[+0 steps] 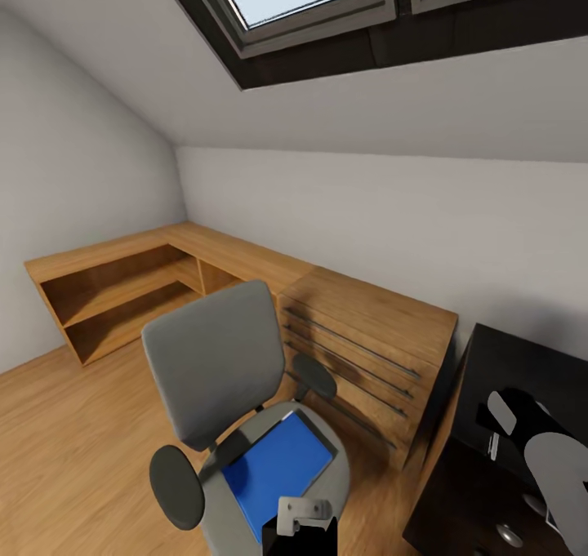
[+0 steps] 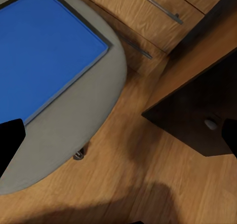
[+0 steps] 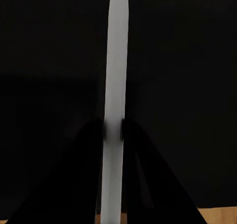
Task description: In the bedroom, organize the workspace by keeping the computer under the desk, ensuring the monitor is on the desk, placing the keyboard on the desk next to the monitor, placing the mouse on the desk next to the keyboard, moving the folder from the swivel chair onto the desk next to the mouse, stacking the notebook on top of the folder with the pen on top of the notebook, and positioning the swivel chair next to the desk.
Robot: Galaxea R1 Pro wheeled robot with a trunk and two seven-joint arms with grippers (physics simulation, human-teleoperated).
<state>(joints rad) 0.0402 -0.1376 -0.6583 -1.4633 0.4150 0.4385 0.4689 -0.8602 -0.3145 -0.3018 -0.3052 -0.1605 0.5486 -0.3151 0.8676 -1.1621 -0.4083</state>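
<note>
Attic bedroom, the black desk [image 1: 498,360] beside the drawers.
The folder [image 1: 278,462] lay on the swivel chair [image 1: 212,360], unmoved; right tool [image 3: 114,130] pinched the white pen [image 3: 116,61]; left tool's state unclear.

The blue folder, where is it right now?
The blue folder lies flat on the grey swivel chair's seat, low in the head view, left of the black desk.

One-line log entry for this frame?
folder: flat on swivel chair seat | left gripper: above seat, holding nothing | right gripper: shut on pen | desk: at right

bright-blue folder [image 1: 278,464] — grey swivel chair [image 1: 214,358], black desk [image 1: 523,368]
</note>
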